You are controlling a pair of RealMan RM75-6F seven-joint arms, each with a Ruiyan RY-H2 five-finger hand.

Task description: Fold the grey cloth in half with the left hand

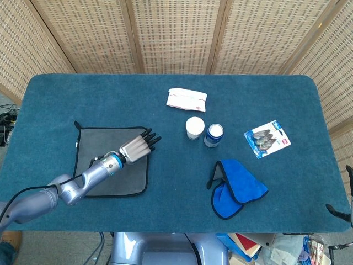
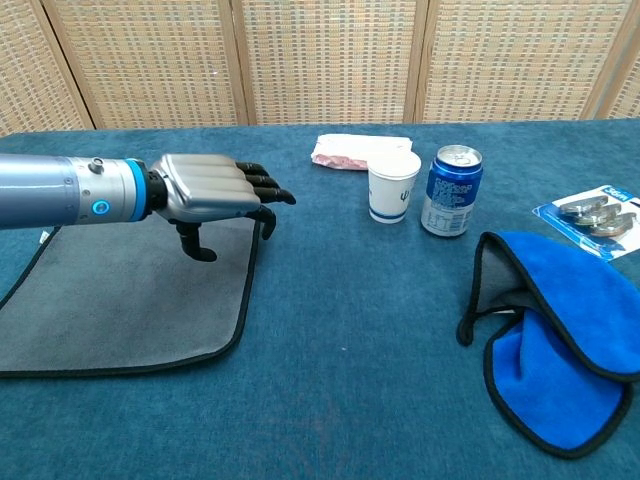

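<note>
The grey cloth (image 1: 128, 178) (image 2: 130, 300) lies flat and unfolded on the blue table, left of centre. My left hand (image 1: 138, 148) (image 2: 215, 190) hovers over its far right corner with fingers partly bent and fingertips (image 2: 272, 193) reaching past the cloth's right edge. The thumb hangs down towards the cloth. Nothing is held in it. Of my right hand (image 1: 337, 210) only the thumb and a finger show at the lower right edge of the head view; its pose is hidden.
A white cup (image 1: 194, 127) (image 2: 393, 186) and a blue can (image 1: 213, 134) (image 2: 451, 190) stand mid-table. Behind them lies a white packet (image 1: 186, 99). A crumpled blue cloth (image 1: 237, 187) (image 2: 560, 330) and a blister pack (image 1: 267, 139) lie to the right.
</note>
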